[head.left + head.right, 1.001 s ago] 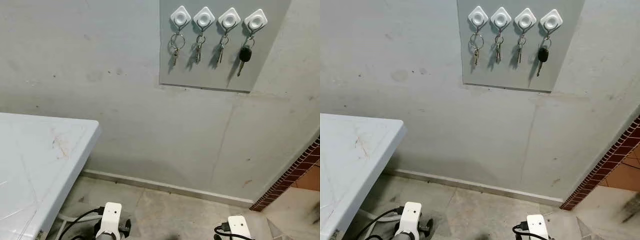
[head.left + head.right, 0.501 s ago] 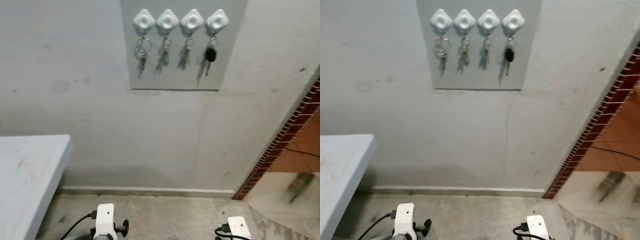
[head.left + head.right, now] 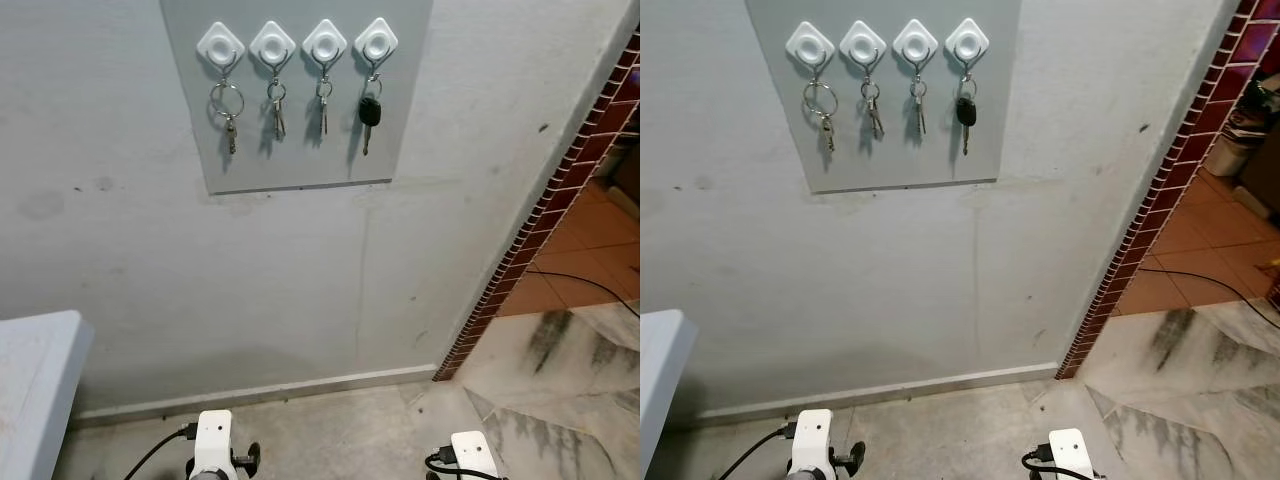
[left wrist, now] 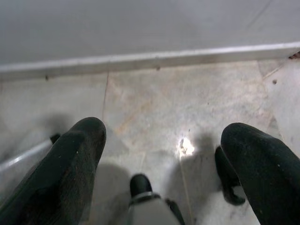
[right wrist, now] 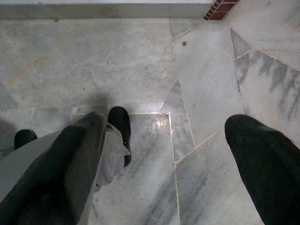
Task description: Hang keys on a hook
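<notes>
View had swung right since the earlier frames: the white surface (image 3: 30, 385) slid to the left edge, and the brick-edged doorway (image 3: 540, 215) and marble floor (image 3: 1160, 390) came in at right. Grey wall (image 3: 250, 280) carried a grey panel (image 3: 300, 150) up top. Four white hooks (image 3: 298, 43) sat in a row on the panel, a set of keys (image 3: 226, 108) hanging under each; the black-headed key (image 3: 369, 112) hung from the rightmost hook. Far below the panel both arms hung idle over the floor. Left gripper (image 4: 164, 154) wide apart, empty. Right gripper (image 5: 164, 154) wide apart, empty.
</notes>
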Robot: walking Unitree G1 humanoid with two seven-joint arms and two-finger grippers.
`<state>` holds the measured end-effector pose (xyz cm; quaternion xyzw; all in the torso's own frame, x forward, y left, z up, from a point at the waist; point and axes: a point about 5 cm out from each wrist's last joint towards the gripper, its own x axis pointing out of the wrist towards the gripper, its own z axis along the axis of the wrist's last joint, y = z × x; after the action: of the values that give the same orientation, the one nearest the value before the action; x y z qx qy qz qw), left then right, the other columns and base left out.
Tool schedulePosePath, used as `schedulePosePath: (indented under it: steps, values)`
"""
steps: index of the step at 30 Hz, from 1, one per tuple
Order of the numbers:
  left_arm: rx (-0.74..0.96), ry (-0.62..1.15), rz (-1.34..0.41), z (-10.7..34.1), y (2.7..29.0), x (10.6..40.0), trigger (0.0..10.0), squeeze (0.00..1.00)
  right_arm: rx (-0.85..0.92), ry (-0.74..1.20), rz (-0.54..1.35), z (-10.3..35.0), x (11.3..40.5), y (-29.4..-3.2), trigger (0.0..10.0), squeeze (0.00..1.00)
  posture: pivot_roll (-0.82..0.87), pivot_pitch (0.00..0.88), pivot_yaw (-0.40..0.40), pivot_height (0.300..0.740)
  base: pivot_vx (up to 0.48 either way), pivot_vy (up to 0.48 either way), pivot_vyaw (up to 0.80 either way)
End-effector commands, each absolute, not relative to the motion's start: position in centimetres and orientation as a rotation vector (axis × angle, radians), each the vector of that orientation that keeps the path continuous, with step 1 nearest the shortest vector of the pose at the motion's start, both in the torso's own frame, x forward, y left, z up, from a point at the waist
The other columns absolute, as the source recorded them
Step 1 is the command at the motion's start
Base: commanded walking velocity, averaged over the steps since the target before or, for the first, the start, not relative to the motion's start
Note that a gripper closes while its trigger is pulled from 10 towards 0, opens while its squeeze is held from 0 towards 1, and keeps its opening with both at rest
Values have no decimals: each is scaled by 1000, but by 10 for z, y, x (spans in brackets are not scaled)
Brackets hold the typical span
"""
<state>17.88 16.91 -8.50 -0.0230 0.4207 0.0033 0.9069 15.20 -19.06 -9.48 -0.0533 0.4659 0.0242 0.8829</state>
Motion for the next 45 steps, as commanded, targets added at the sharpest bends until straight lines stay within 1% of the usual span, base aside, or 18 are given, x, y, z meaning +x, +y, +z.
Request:
schedulePosePath:
  steps: [1,8,16,45]
  values:
    - [-28,877,4,-85,172,178,10000,0,-110,970,49,-94,154,-190,10000,0,-56,0,27,740,0,0,-781]
    - [-9,879,-6,-85,173,178,10000,0,-108,969,46,-94,154,-190,10000,0,-61,0,29,740,0,0,-781]
    - [-1,882,-29,-86,168,178,10000,0,-121,973,52,-94,154,-192,10000,0,-61,0,23,740,0,0,-781]
    - [17,879,-38,-85,169,180,10000,0,-127,973,66,-94,154,-190,10000,0,-63,0,22,740,0,-351,-781]
